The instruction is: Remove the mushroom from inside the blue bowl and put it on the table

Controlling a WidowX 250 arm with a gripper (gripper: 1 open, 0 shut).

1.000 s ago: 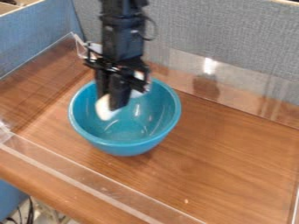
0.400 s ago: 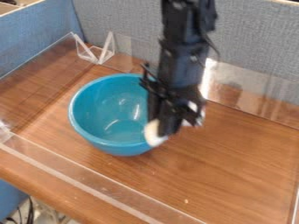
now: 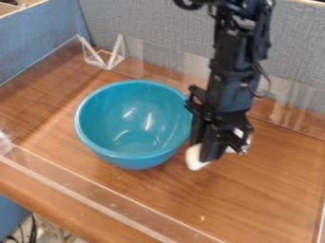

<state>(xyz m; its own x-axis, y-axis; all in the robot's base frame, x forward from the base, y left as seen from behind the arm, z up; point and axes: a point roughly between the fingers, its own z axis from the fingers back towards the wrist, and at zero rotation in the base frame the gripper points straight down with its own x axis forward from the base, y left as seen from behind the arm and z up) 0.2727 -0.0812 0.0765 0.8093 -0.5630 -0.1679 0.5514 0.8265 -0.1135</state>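
Fingers (image 3: 207, 155), clamped on the mushroom (image 3: 197, 158), had carried it out of the blue bowl (image 3: 132, 121) toward the tabletop's (image 3: 273, 176) right edge; release remained.

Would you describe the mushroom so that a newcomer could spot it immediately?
Find the blue bowl on the table, then look just right of it, where the black pincer points down. The mushroom is the small cream-white piece sticking out at the left of its tips.

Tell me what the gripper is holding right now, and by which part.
The gripper holds the mushroom, pinched at its upper part; the cream-white lower end shows at the left of the fingertips, to the right of the blue bowl.
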